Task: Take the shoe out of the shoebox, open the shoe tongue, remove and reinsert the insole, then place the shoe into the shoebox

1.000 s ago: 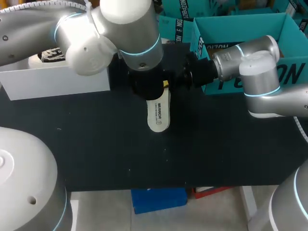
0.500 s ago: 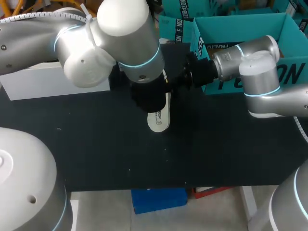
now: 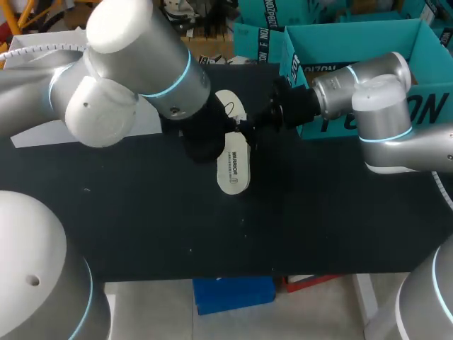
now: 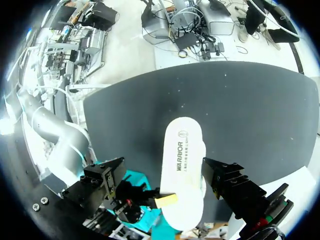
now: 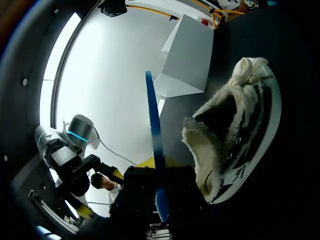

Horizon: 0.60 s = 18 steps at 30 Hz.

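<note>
Head view: the insole (image 3: pixel 233 168) is out, held up above the table (image 3: pixel 318 212) mid-frame by the right gripper, with the shoe (image 3: pixel 230 105) beneath it. Left wrist: left gripper (image 4: pixel 165 167) spread wide, insole ahead between its fingers (image 4: pixel 227 177); reinsertion looks next, needing a pinch on its end. Right wrist: fleecy shoe mouth beside the gripper, inside too dark to read.
</note>
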Available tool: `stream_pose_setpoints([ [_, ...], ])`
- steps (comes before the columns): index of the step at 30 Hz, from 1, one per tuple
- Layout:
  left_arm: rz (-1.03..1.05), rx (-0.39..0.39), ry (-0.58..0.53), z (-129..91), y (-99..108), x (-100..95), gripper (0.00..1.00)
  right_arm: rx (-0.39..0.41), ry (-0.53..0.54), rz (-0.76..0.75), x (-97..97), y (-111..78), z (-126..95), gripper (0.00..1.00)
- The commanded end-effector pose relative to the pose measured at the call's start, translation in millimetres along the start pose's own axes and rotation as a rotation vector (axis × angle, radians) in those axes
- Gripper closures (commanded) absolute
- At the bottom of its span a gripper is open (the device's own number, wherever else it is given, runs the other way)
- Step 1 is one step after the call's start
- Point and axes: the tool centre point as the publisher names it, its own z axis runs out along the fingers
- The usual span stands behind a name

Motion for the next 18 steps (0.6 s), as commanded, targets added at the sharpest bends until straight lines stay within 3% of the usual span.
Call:
stream_pose_setpoints([
  [1,0.041,-0.028,-0.241,-6,-4,19.0,0.00,0.002,0.000,0.001,-0.3,0.9,1,1.00],
  [4,0.037,-0.013,-0.347,-9,-4,22.6,0.00,0.002,0.000,0.001,-0.3,0.9,1,1.00],
  [18,0.000,-0.029,-0.629,-14,1,49.9,0.00,0.002,0.000,0.001,-0.3,0.9,1,1.00],
])
